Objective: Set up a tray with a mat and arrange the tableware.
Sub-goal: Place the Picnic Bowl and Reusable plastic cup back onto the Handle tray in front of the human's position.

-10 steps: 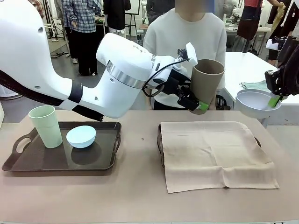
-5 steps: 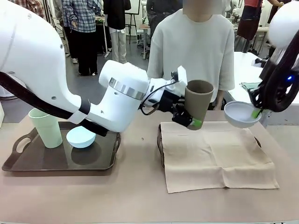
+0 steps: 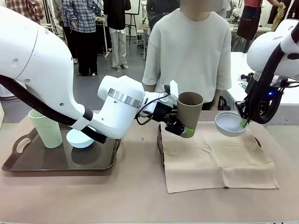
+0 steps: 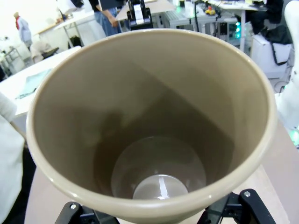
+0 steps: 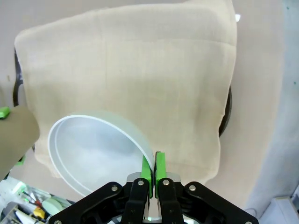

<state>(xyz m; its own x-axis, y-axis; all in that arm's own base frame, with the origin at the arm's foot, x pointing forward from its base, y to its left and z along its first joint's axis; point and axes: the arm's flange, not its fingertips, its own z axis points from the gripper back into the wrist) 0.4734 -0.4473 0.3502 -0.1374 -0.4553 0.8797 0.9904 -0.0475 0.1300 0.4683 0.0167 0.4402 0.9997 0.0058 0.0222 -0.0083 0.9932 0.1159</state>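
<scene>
Beige tabletop [image 3: 140, 200] ran from our side across to a person [image 3: 187, 51] standing at the far edge. Above the cloth mat [image 3: 219, 158], which covered a dark tray [image 3: 160, 142], hung 2 pieces. A taupe tumbler [image 3: 190, 108] was over the mat's far left corner and a greyish-white bowl [image 3: 229, 124] over its far right part, neither touching the cloth.

We judged both light, rigid and smooth, so likely slippery. The tumbler narrows toward its base, so a hold across the lower wall could slide. The bowl's thin rim looked like the only easy place to pinch.

Our left gripper [image 3: 183, 127] was clamped across the tumbler's lower wall, holding it nearly upright, with the forearm reaching low across the middle. Our right gripper [image 5: 153, 169] had its green pads squeezed on the bowl's rim, and the bowl hung tilted below a bent wrist.

On the left-side tray [image 3: 46, 159] stood a pale green tumbler [image 3: 46, 126] beside a light blue bowl [image 3: 77, 139].
</scene>
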